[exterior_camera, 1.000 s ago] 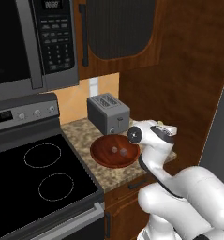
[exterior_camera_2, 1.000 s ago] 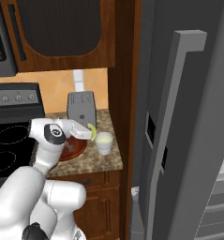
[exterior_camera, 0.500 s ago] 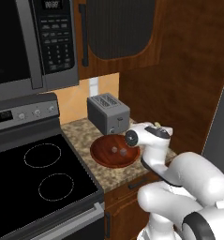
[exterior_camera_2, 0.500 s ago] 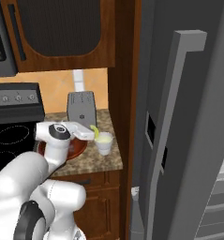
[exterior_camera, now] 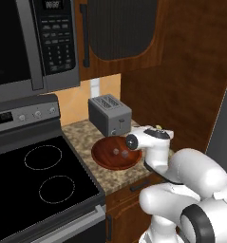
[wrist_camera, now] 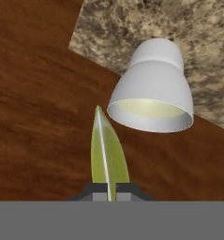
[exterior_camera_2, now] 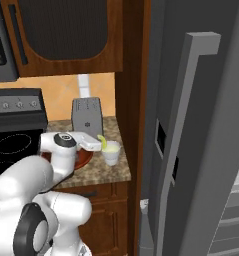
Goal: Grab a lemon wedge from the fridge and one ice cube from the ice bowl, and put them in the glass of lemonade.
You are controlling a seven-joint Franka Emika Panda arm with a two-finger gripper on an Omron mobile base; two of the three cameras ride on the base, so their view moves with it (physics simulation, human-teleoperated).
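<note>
Granite counter (wrist_camera: 132,28); slim yellow-green lemon wedge (wrist_camera: 108,152)

Arm edges further right vs 1 s ago: gripper (exterior_camera_2: 102,143) w/ lemon wedge (exterior_camera_2: 103,143) pinched in it, still over the right side of the ice bowl (exterior_camera_2: 83,160), wedge right at the glass of lemonade (exterior_camera_2: 111,152). Glass now just ahead of and slightly below the tips; wedge prob. over its near rim, hard to tell from base views. In left base view the hand (exterior_camera: 150,137) still overlaps the bowl's right rim, so about as much of the bowl's inside shows. Elbow/forearm bulk moves in closer to the cams.
</note>
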